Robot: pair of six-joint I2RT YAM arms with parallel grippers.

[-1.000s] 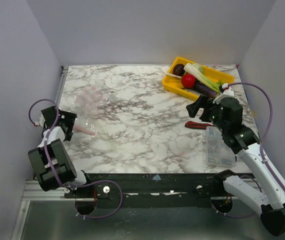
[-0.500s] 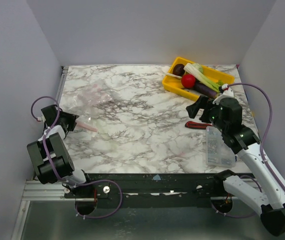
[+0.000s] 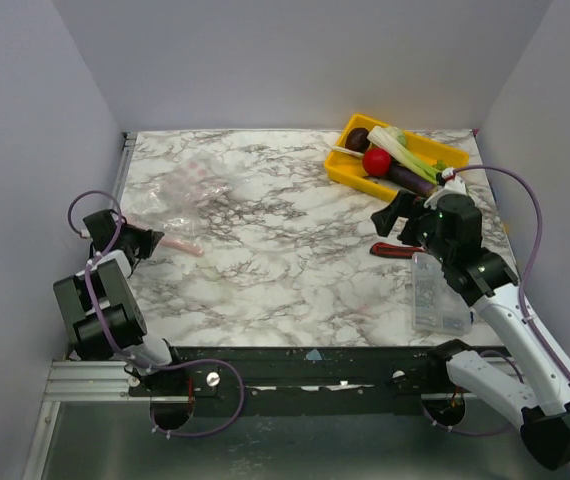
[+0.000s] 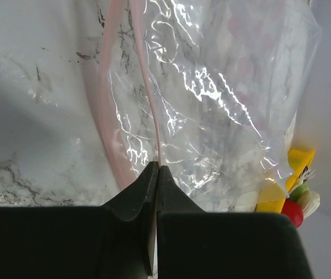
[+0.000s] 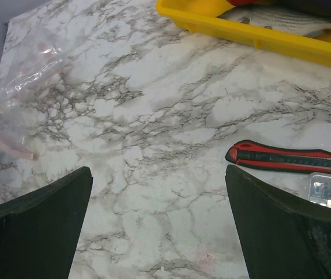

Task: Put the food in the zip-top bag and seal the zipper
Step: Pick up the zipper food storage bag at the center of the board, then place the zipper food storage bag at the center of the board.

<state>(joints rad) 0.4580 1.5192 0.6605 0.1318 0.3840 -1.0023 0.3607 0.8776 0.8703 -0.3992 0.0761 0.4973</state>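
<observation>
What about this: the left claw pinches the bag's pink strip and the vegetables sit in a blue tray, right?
The tray is yellow, not blue, as the top view shows. The left gripper does pinch the zipper of the zip-top bag, and the food sits in that tray.

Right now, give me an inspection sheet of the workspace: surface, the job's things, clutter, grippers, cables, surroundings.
Surface: marble-patterned table, no spills seen.
Job's things: zip-top bag lies at the left, nothing seen inside; its pink zipper is not sealed. The food all sits in the yellow tray, far right.
Clutter: red-handled tool and clear compartment box, both near right.
Grippers: left gripper is shut on the zipper at the bag's mouth; right gripper is open above bare table, holding nothing.
Cables: purple cables loop off both arms, not touching the items.
Surroundings: plain grey walls on three sides.
</observation>
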